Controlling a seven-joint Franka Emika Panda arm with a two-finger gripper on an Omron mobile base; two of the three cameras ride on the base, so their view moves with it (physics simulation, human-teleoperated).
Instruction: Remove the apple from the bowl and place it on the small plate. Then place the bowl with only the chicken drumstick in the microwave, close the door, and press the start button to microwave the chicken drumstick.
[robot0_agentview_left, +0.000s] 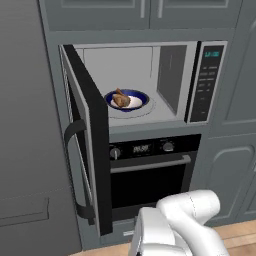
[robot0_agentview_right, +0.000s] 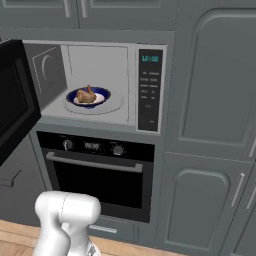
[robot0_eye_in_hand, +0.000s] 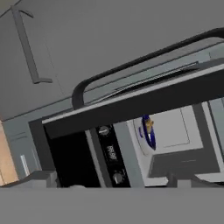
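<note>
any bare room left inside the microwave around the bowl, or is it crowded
Inside the microwave, the bowl with the chicken drumstick sits left of centre. Bare floor lies between the bowl and the right wall, and in front. The open door crowds the left approach.

A wall of grey-blue cabinetry runs across the room. Upper cabinet doors (robot0_agentview_left: 140, 12) with slim vertical pulls sit along the top. Below the middle niche a black built-in oven (robot0_agentview_left: 150, 167) is set into the cabinetry, with two round knobs (robot0_agentview_right: 67, 144), a small display between them and a long horizontal silver bar handle (robot0_agentview_right: 92, 163) across its dark glass door. To the right stand tall panelled cabinet doors (robot0_agentview_right: 212, 80) over lower ones (robot0_agentview_right: 200, 205) with thin metal pulls. On the left is a broad flat grey panel (robot0_agentview_left: 27, 125). A light wooden floor (robot0_agentview_left: 240, 237) runs along the cabinet base. Lighting is even and soft.
</note>
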